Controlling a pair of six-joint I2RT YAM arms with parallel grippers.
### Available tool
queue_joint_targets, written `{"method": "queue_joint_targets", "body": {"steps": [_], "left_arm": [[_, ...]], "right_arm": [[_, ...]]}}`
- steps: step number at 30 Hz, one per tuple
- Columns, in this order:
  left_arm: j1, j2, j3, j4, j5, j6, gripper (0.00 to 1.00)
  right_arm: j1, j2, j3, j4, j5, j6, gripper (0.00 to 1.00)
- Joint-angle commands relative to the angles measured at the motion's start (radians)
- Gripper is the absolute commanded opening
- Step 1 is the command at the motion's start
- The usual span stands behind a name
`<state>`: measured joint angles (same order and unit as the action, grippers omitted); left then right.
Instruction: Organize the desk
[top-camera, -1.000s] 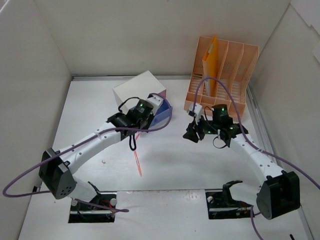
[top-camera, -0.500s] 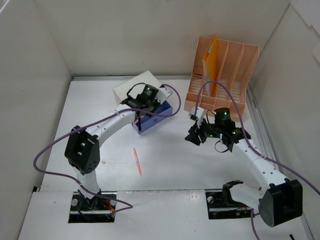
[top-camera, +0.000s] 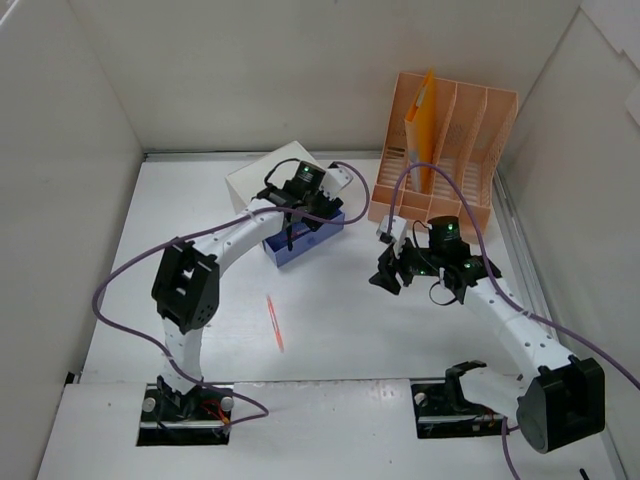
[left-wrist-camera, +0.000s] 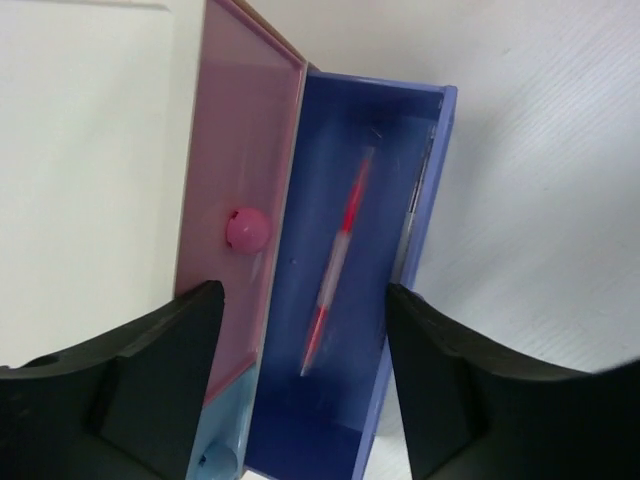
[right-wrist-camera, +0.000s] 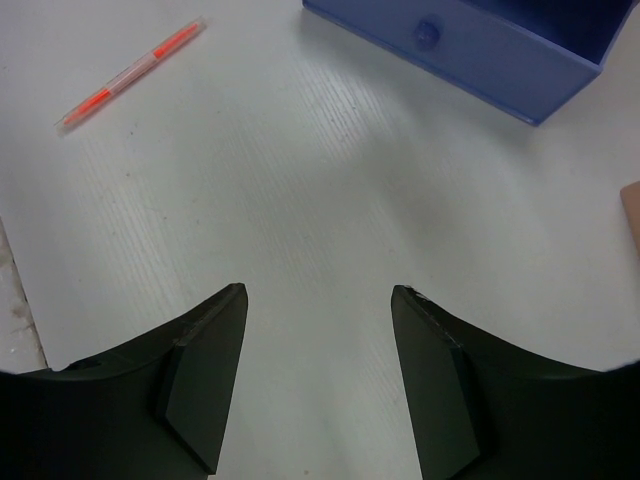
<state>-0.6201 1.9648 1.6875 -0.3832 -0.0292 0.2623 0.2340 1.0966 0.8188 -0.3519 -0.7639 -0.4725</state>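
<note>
On the white desk (top-camera: 350, 320) a small white drawer box (top-camera: 262, 172) has its blue drawer (top-camera: 305, 238) pulled out. My left gripper (top-camera: 298, 212) hovers open above that drawer (left-wrist-camera: 345, 200), its fingers either side of a red and clear pen (left-wrist-camera: 338, 262) lying inside. A thin grey pen (left-wrist-camera: 414, 212) lies along the drawer's right wall. A second red pen (top-camera: 274, 323) lies loose on the desk. My right gripper (top-camera: 385, 268) hangs open and empty over bare desk (right-wrist-camera: 330, 170), with the loose pen (right-wrist-camera: 130, 72) and the drawer front (right-wrist-camera: 470, 48) ahead of it.
A peach file organizer (top-camera: 455, 150) holding an orange folder (top-camera: 420, 125) stands at the back right. Upright white panels wall in the desk on three sides. The box's pink drawer (left-wrist-camera: 240, 150) with its round knob (left-wrist-camera: 248, 228) is shut beside the blue one.
My left arm shifted further back over the blue drawer and its gripper opened; a red pen now lies in the drawer. The right gripper opened wider, barely moving.
</note>
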Motion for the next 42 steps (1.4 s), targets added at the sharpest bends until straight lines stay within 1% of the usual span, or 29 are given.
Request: {"method": "queue_joint_targets", "body": {"steps": [1,3,7,9,10,11,12,13,14,15,16,17,18,19,20,21,22,23,24,25,26,27,28,29,30,33,34,38,42], "left_arm": [[0.011,-0.062,0.066,0.037,0.0,-0.032,0.63],[0.011,-0.084,0.069,0.035,0.015,-0.043,0.67],[-0.007,-0.18,0.075,0.029,0.017,-0.078,0.68],[-0.018,-0.237,0.066,0.006,0.017,-0.119,0.67],[-0.018,-0.31,0.026,0.001,0.017,-0.177,0.67],[-0.018,-0.357,-0.001,0.0,0.018,-0.216,0.67],[-0.018,-0.456,-0.076,-0.006,0.017,-0.242,0.67],[-0.018,-0.513,-0.124,-0.011,0.017,-0.359,0.67],[-0.018,-0.57,-0.173,-0.017,0.018,-0.406,0.67],[0.009,-0.689,-0.286,-0.02,0.017,-0.458,0.67],[0.023,-0.754,-0.349,-0.034,0.018,-0.568,0.67],[0.036,-0.814,-0.409,-0.043,0.015,-0.615,0.67],[0.045,-0.939,-0.524,-0.061,0.006,-0.658,0.68],[0.059,-1.005,-0.579,-0.081,-0.003,-0.699,0.69],[0.059,-1.064,-0.632,-0.118,-0.014,-0.762,0.7],[0.068,-1.187,-0.731,-0.138,-0.029,-0.796,0.7],[0.068,-1.251,-0.774,-0.182,-0.038,-0.834,0.7],[0.068,-1.306,-0.81,-0.204,-0.061,-0.901,0.7],[0.068,-1.419,-0.866,-0.261,-0.077,-0.932,0.7],[0.068,-1.47,-0.885,-0.288,-0.089,-0.96,0.7],[0.068,-1.567,-0.908,-0.315,-0.118,-1.013,0.73],[0.068,-1.61,-0.916,-0.339,-0.13,-1.038,0.76],[0.068,-1.65,-0.919,-0.388,-0.146,-1.058,0.78],[0.068,-1.714,-0.922,-0.411,-0.172,-1.078,0.81],[0.068,-1.739,-0.922,-0.43,-0.182,-1.098,0.82],[0.068,-1.788,-0.901,-0.494,-0.209,-1.106,0.83],[0.068,-1.784,-0.891,-0.519,-0.212,-1.103,0.83],[0.068,-1.741,-0.847,-0.54,-0.219,-1.068,0.83],[0.068,-1.69,-0.831,-0.531,-0.216,-1.043,0.84]], "right_arm": [[0.001,-0.012,0.0,0.027,-0.032,-0.057,0.57],[-0.001,-0.02,-0.007,0.022,-0.044,-0.077,0.58],[0.027,-0.021,-0.009,0.002,-0.052,-0.138,0.55],[0.091,-0.024,-0.009,-0.021,-0.049,-0.229,0.54],[0.112,-0.027,-0.01,-0.019,-0.04,-0.247,0.52],[0.176,-0.021,-0.003,-0.019,-0.006,-0.256,0.5],[0.215,-0.008,0.008,-0.018,0.015,-0.243,0.48],[0.252,0.024,0.016,-0.016,0.035,-0.229,0.43],[0.322,0.04,0.028,-0.009,0.064,-0.209,0.39],[0.359,0.055,0.037,0.001,0.087,-0.151,0.36],[0.399,0.096,0.046,0.004,0.118,-0.12,0.31],[0.491,0.126,0.077,0.004,0.176,-0.045,0.28],[0.531,0.156,0.1,0.002,0.199,-0.007,0.27],[0.565,0.23,0.124,0.001,0.219,0.035,0.27],[0.626,0.273,0.196,-0.005,0.247,0.11,0.28],[0.657,0.363,0.245,-0.039,0.265,0.132,0.29],[0.688,0.405,0.344,-0.059,0.284,0.153,0.3],[0.746,0.448,0.389,-0.071,0.325,0.204,0.31],[0.786,0.529,0.473,-0.082,0.378,0.266,0.35],[0.786,0.567,0.518,-0.085,0.379,0.267,0.39],[0.819,0.645,0.555,-0.096,0.412,0.343,0.43],[0.824,0.646,0.592,-0.102,0.416,0.379,0.43],[0.832,0.724,0.65,-0.107,0.416,0.415,0.45],[0.829,0.756,0.673,-0.11,0.426,0.501,0.46],[0.831,0.807,0.692,-0.111,0.434,0.53,0.46],[0.834,0.867,0.732,-0.11,0.512,0.621,0.47],[0.84,0.875,0.74,-0.11,0.579,0.653,0.47],[0.841,0.902,0.738,-0.11,0.737,0.718,0.48],[0.84,0.928,0.743,-0.114,0.793,0.739,0.46]]}}
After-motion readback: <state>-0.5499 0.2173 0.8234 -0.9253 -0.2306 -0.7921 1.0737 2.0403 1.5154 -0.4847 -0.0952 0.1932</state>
